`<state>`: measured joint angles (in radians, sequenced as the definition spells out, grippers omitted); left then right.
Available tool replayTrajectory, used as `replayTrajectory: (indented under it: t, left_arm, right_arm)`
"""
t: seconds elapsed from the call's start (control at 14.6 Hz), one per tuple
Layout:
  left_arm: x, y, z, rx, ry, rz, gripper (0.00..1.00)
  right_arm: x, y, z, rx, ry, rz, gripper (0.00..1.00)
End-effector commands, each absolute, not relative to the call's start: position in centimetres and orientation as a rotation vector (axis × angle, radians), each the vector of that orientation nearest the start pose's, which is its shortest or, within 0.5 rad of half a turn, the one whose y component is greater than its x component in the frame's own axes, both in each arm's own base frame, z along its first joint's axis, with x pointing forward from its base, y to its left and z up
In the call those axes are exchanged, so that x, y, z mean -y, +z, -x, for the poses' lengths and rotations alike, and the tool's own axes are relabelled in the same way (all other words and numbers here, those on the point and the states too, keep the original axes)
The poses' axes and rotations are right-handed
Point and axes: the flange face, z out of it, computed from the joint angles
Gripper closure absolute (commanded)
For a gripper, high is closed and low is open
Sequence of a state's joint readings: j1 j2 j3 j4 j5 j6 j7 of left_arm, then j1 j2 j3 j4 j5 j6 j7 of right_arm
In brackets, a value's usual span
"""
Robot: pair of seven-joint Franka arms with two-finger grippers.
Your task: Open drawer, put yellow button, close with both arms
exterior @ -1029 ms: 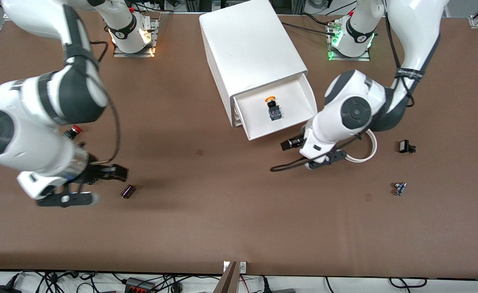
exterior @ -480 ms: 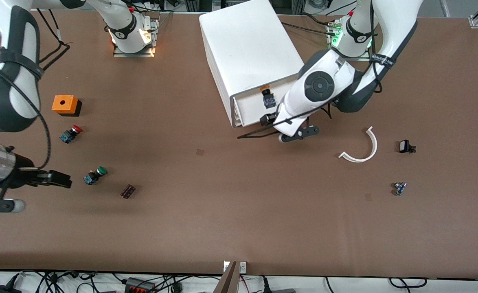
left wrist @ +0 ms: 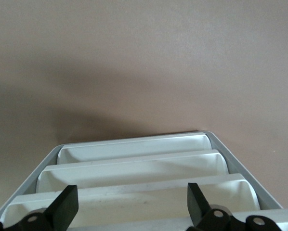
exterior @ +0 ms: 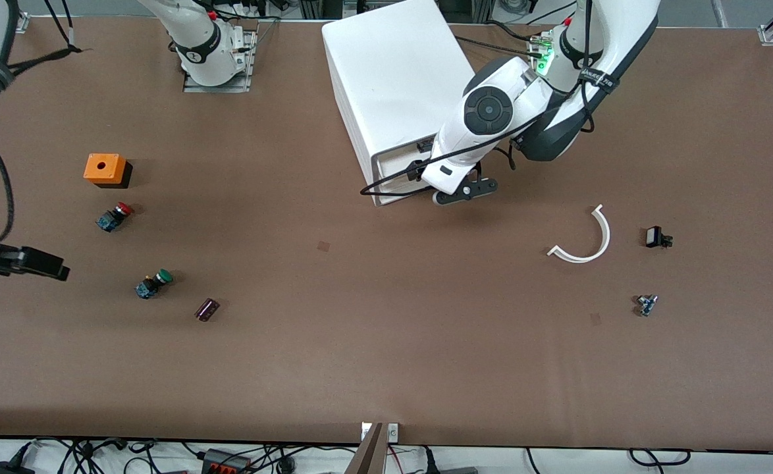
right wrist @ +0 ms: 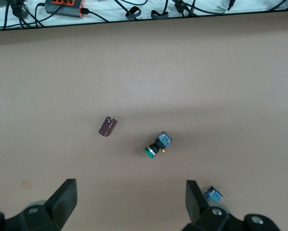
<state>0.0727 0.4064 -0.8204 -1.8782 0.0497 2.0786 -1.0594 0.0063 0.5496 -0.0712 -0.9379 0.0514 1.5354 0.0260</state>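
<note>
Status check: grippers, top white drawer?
Left gripper open at shallow white top drawer, nearly shut. Right gripper open, above green-capped button. Yellow button unseen.

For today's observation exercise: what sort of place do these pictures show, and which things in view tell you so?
Probably a robotics lab: two white arms bolted to a brown table, a small white cabinet, loose push buttons, and cables along the table's edge.

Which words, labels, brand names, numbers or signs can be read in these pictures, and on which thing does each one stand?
No text can be read in any view.
Left arm: small white lettering on its black band, too small to read.
Arm bases: a round mark on each black collar, too blurred to read.
White cabinet, orange box and buttons: no writing shows.
</note>
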Motion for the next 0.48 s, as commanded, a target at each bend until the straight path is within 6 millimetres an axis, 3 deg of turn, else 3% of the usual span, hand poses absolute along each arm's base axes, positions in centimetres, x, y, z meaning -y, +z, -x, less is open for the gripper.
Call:
replayTrajectory:
  t: [0.0, 0.14, 0.41]
  left_arm:
    - [39.3, 35.6, -45.7, 0.497, 0.350, 3.156, 0.00]
    - [39.6, 35.3, -45.2, 0.483, 0.358, 3.154, 0.00]
    - [40.4, 35.0, -44.3, 0.451, 0.367, 3.149, 0.00]
  right_arm:
    - [3.8, 58.7, -66.4, -0.093, -0.040, 3.138, 0.00]
    - [3.6, 59.8, -64.8, -0.078, -0.048, 3.163, 0.00]
    - [3.4, 59.5, -62.1, -0.070, -0.060, 3.162, 0.00]
